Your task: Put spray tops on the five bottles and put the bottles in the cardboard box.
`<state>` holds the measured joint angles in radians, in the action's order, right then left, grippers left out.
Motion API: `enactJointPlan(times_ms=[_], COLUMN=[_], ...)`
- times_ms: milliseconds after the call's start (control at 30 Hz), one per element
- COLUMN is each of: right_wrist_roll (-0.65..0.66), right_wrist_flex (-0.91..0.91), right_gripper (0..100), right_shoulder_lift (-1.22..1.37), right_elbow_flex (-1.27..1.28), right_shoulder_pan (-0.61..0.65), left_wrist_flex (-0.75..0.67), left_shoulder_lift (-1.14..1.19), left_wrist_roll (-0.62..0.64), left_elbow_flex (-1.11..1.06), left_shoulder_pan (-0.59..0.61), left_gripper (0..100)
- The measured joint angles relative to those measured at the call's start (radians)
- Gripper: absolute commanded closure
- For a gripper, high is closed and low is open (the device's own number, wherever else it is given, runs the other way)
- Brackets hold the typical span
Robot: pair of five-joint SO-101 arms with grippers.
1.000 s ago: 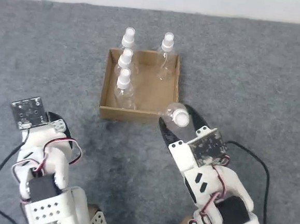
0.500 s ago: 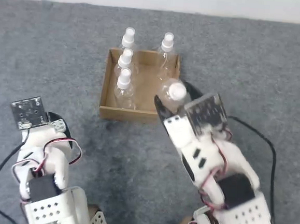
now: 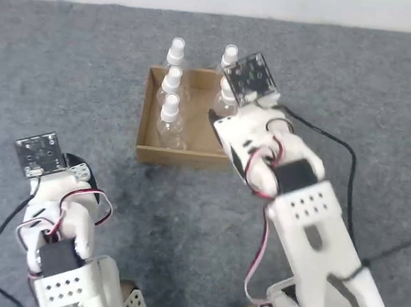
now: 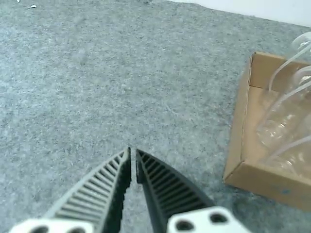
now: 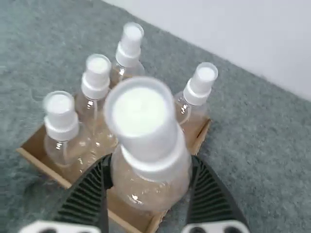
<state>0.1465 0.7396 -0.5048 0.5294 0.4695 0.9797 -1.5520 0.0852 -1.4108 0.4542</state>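
The left gripper point(image 4: 132, 151) hangs over grey carpet point(image 4: 97, 73) near-left of the box point(image 3: 146, 113), its fingers pressed almost together on nothing. Four capped bottles point(image 3: 169, 111) stand in the box, three along its left side, one far right. The right gripper point(image 5: 148, 170) clamps a fifth bottle point(image 5: 143, 121) upright over the box's right side.

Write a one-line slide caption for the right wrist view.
The right hand holds a capped bottle over the cardboard box, beside four capped bottles.
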Motion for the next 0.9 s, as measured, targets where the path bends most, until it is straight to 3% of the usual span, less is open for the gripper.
enactJointPlan(times_ms=[900], right_wrist_roll=[-0.098], right_wrist_flex=[-0.269], right_gripper=[98.9], right_shoulder_lift=[0.462], right_elbow_flex=[-0.040], right_shoulder_pan=[-0.009], left_wrist_flex=[0.000], left_shoulder_lift=[0.000], left_wrist_roll=[0.000], left_elbow_flex=[-0.003], left_shoulder_pan=[0.002], left_gripper=[98])
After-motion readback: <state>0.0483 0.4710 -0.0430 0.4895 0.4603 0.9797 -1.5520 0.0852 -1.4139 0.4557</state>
